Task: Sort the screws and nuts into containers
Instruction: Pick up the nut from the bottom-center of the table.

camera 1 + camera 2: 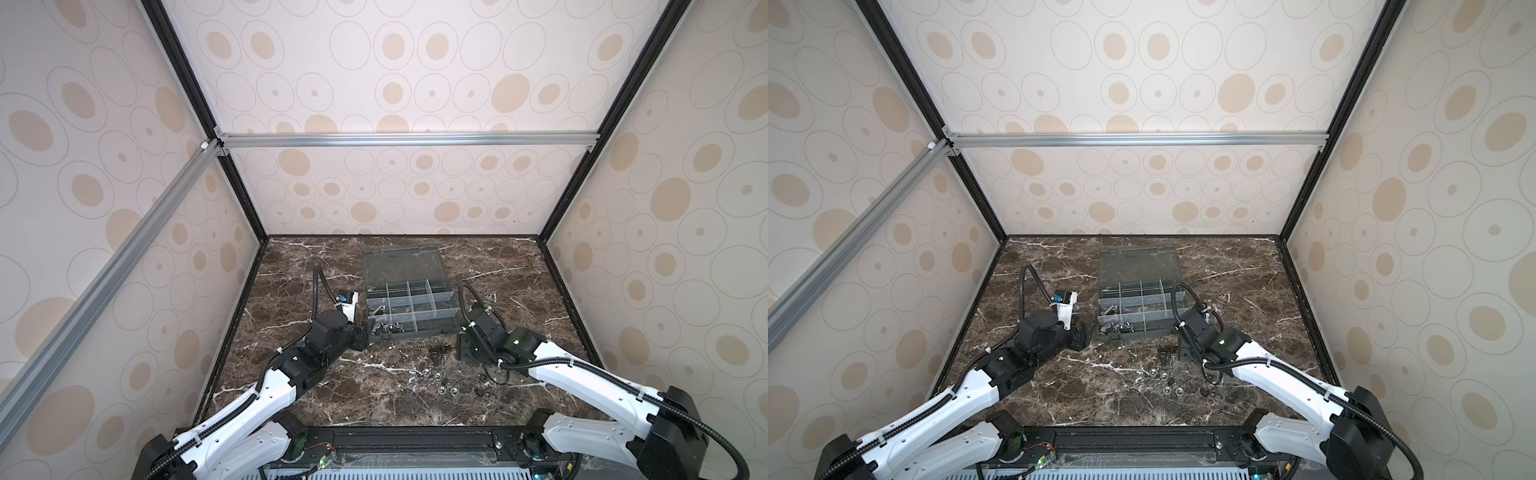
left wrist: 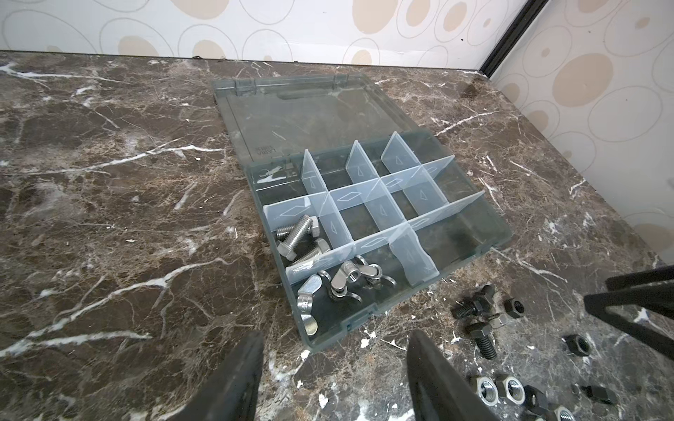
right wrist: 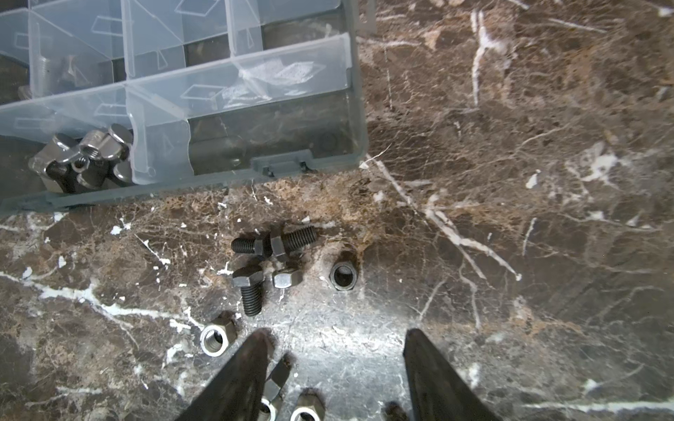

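Screws came in two sorts. Silver bolts point(image 2: 299, 237) with hex heads lay heaped in the left-end compartment of the middle row of the organiser box point(image 2: 339, 330). Three black bolts point(image 3: 248, 291) lay loose on the table point(image 1: 332, 407), just in front of the box's near wall. Shiny wing nuts point(image 2: 343, 282) were piled in the left compartment of the near row, close by a pale divider point(image 2: 415, 255). More nuts lay loose around the black bolts: a black nut point(image 3: 343, 276) with its bore facing up, and silver hex nuts point(image 1: 437, 376) scattered nearer the robot. The box was smoky grey and translucent, and its clear lid point(image 1: 401, 264) lay folded flat on the marble toward the back wall.

The left hand point(image 2: 335, 339) hung released just off the box's near-left corner, its dark fingers point(image 2: 240, 379) spread with nothing between them. The right hand point(image 3: 338, 333) was likewise released and empty, low over the loose parts, with one finger beside a silver hex nut. In both top views it sat just off the box's near-right corner.

Bare marble ran from the box to the patterned wall on either side, wider on the right. The loose parts occupied the strip between the two hands, well apart from the black rail point(image 1: 415, 440) along the table's front edge.
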Action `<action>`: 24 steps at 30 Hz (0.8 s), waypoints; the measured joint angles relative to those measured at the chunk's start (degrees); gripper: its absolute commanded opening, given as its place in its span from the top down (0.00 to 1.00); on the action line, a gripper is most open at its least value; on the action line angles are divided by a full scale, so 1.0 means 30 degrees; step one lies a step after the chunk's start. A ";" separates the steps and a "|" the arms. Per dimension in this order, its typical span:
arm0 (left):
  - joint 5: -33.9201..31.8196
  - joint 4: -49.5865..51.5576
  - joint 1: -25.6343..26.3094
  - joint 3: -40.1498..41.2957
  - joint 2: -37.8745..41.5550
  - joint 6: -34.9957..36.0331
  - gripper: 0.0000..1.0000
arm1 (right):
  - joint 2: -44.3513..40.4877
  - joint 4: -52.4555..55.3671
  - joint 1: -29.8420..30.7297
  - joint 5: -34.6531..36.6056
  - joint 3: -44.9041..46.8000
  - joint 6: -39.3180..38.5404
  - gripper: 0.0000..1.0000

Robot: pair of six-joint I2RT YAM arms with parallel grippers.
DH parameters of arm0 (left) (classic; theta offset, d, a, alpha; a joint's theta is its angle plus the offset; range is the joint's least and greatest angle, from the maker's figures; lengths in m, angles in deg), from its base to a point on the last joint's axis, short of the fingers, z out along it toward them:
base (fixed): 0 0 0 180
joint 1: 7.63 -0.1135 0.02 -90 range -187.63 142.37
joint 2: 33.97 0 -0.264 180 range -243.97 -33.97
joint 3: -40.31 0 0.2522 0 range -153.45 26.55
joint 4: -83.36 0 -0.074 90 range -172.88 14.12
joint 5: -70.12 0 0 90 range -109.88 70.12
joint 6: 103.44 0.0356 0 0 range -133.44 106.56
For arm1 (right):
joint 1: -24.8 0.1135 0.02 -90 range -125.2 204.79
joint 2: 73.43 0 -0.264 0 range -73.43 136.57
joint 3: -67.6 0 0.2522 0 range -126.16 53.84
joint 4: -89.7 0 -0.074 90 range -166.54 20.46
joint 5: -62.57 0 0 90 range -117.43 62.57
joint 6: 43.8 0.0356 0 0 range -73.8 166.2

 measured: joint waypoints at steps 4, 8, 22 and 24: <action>-0.0342 -0.0153 0.0000 0.0423 0.0539 -0.0255 0.34 | 0.1464 -0.0044 0.0991 -0.0182 -0.0401 -0.0073 0.37; -0.0648 -0.0204 0.0000 0.0874 0.1005 -0.0546 0.33 | 0.2681 -0.0379 0.1705 -0.0350 -0.0947 -0.0138 0.38; -0.0947 -0.0299 0.0000 0.1683 0.1982 -0.1239 0.31 | 0.6258 -0.1341 0.3585 -0.1450 -0.2368 -0.0415 0.43; -0.0976 -0.0313 0.0000 0.1683 0.1982 -0.1304 0.31 | 0.6535 -0.1443 0.3708 -0.1661 -0.2368 -0.0408 0.44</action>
